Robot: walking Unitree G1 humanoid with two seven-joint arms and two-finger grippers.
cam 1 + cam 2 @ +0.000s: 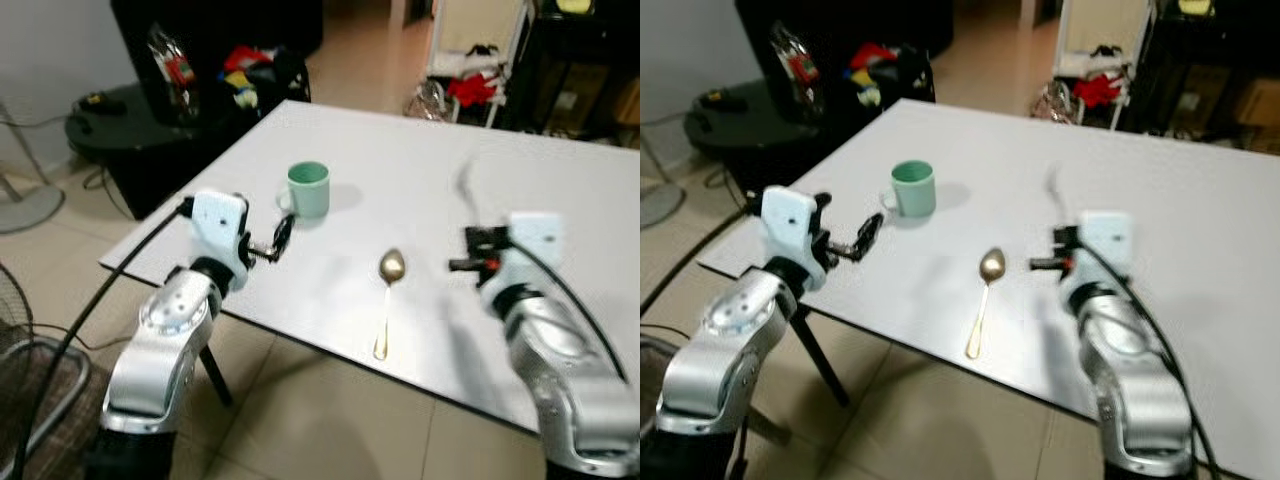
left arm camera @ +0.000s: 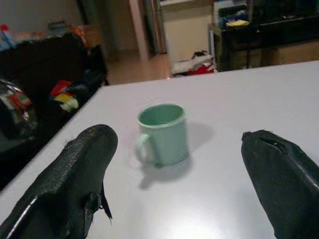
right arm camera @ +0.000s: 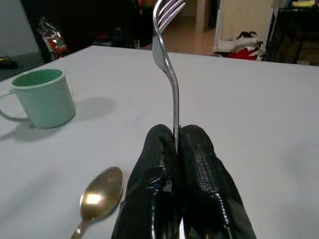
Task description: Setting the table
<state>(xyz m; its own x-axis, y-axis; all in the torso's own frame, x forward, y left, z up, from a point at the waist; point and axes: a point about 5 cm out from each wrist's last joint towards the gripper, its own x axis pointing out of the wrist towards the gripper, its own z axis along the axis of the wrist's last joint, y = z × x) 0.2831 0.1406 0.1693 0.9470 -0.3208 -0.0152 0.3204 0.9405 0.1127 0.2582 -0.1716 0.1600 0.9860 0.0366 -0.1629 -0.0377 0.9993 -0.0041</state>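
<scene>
Silver and upright, the fork stood pinched by its handle between the two black fingers of our right hand, which were closed tight on it with the tines pointing up and away. We took the gold spoon as our landmark: it lay on the white worktop with its bowl away from us and its handle reaching toward the near edge. Our right hand hovered just beside the spoon on its right, a little above the surface, so the fork was not yet laid down. The green mug stood beyond the spoon and to its left, handle turned toward our left side, well apart from it. Our left hand hung near the mug, on the spoon's left, its fingers spread wide and holding nothing, with the mug a little way ahead of their tips and not touched. We judged the step in hand to be placing the fork. The next move seemed to call for tipping the fork down flat and lowering it to the bare worktop on the spoon's right, roughly parallel to the spoon, then easing the fingers apart without nudging the spoon.
</scene>
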